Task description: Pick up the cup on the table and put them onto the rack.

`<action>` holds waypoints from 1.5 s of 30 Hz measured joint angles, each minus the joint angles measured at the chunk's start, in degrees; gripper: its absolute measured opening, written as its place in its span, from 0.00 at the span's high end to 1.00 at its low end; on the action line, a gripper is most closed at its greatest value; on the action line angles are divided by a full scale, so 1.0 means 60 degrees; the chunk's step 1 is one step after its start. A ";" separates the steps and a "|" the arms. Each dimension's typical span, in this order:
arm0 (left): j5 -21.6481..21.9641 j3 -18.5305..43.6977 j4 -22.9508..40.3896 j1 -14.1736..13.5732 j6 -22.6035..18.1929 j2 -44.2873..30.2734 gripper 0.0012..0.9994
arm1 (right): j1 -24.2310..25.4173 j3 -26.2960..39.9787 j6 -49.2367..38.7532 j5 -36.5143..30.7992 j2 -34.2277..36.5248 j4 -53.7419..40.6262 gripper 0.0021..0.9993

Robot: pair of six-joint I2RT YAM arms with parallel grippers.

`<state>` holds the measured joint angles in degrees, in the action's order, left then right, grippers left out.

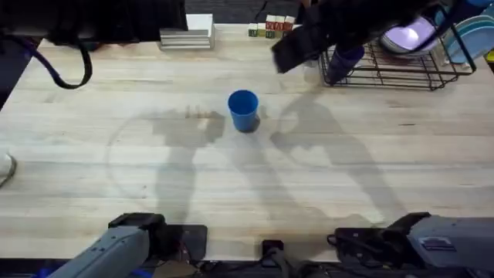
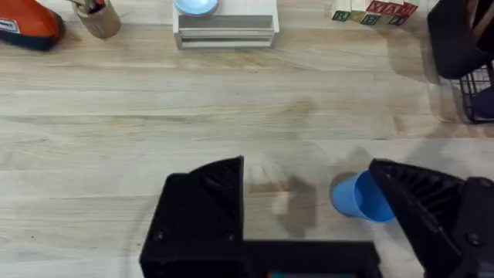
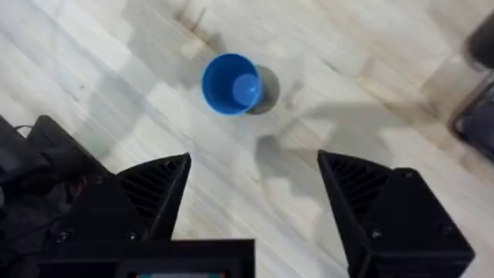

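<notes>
The blue cup stands upright on the table; the right gripper, jaws apart, should move left and down to its rim. The left gripper is spread too.

Light wooden plank table. A blue cup stands upright near its centre, mouth up. The black wire rack sits at the far right. Wooden letter blocks and a stack of white trays rest along the far edge.
</notes>
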<state>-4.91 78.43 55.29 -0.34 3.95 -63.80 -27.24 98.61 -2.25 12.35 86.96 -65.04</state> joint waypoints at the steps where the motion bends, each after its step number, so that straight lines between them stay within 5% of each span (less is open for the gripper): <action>1: 0.0000 0.0000 0.0004 0.0000 0.0000 0.0001 0.01 | -0.0129 0.0000 0.0099 -0.0013 0.0093 0.0049 0.00; 18: 0.0000 0.0000 0.0000 0.0000 -0.0002 0.0001 0.01 | -0.1585 0.0000 0.2683 -0.1233 0.1911 0.0419 0.00; 45: 0.0000 0.0000 0.0004 0.0000 0.0000 0.0002 0.01 | -0.1622 0.0004 0.3774 -0.1699 0.3399 0.1251 0.00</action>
<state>-4.91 78.43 55.31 -0.34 3.95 -63.79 -36.97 98.63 20.40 2.15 107.35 -57.53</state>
